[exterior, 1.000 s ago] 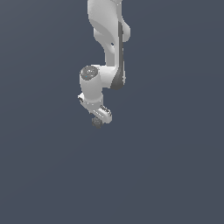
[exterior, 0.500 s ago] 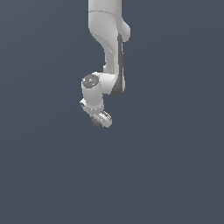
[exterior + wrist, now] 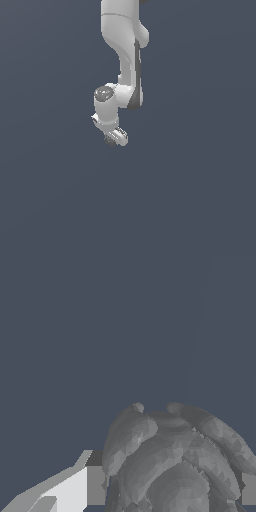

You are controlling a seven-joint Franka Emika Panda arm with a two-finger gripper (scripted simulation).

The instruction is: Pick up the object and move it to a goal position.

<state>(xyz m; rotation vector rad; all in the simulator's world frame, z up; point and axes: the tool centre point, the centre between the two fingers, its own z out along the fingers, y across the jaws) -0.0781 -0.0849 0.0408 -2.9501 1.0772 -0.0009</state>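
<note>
Arm (image 3: 125, 55) hangs down from twelve o'clock in the exterior view, white, with a dark strip along its lower link and a grey-capped joint (image 3: 104, 93) at its bend. Below that joint the gripper (image 3: 113, 139) points down and slightly toward five o'clock, ending a little below the middle of the frame. A small dark lump, the object (image 3: 109, 141), sits at the gripper's tip, on the seven o'clock side of its white body, touching it. All around is flat blue-grey background, with no surface edge to be made out.

From the wrist view the object (image 3: 175, 461) fills the lower middle and right of the picture: a grey, knobbly, ridged mass of rounded lobes, mottled in lighter and darker grey. One finger (image 3: 75, 488) shows at about seven o'clock, white with a grey pad, its pad right against the object's flank. At the frame's edge near four o'clock a grey sliver that looks like the other pad (image 3: 248, 488) lies against the object's far side. The gripper is closed around the object, its jaws held apart only by the lump between them. The object is still on the ground, not yet lifted.
</note>
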